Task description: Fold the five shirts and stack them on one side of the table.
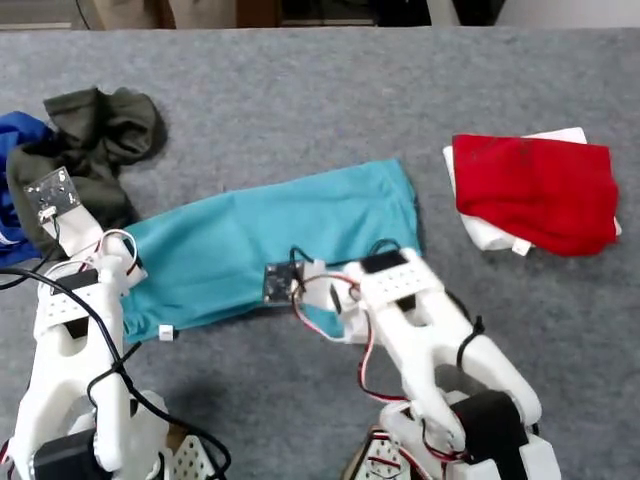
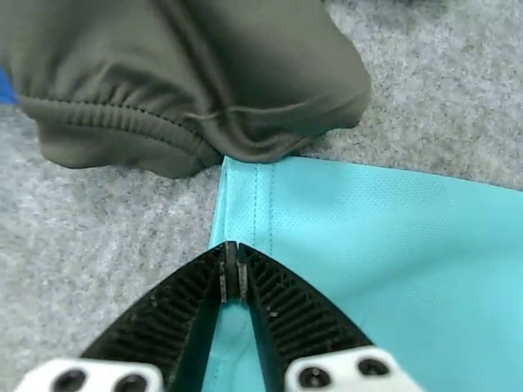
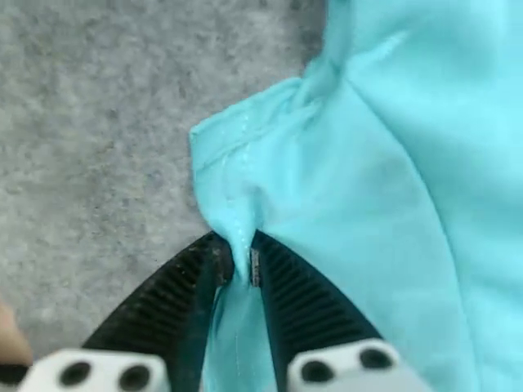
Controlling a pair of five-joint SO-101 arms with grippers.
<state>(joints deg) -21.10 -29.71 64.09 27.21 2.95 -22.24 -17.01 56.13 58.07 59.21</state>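
A teal shirt (image 1: 270, 245) lies spread across the middle of the grey table. My left gripper (image 2: 233, 278) is shut on its hemmed edge (image 2: 245, 204) at the shirt's left end, next to an olive shirt (image 2: 188, 73). My right gripper (image 3: 239, 265) is shut on a bunched fold of the teal shirt (image 3: 368, 188) at its near edge. In the high view the left arm (image 1: 75, 300) stands at the shirt's left end and the right arm (image 1: 400, 300) at its front edge. A folded red shirt (image 1: 535, 190) lies on a white one (image 1: 485, 232) at the right.
The crumpled olive shirt (image 1: 95, 145) and a blue shirt (image 1: 15, 140) sit at the table's left side. Open grey table (image 1: 300, 100) stretches behind the teal shirt and in front of the red stack.
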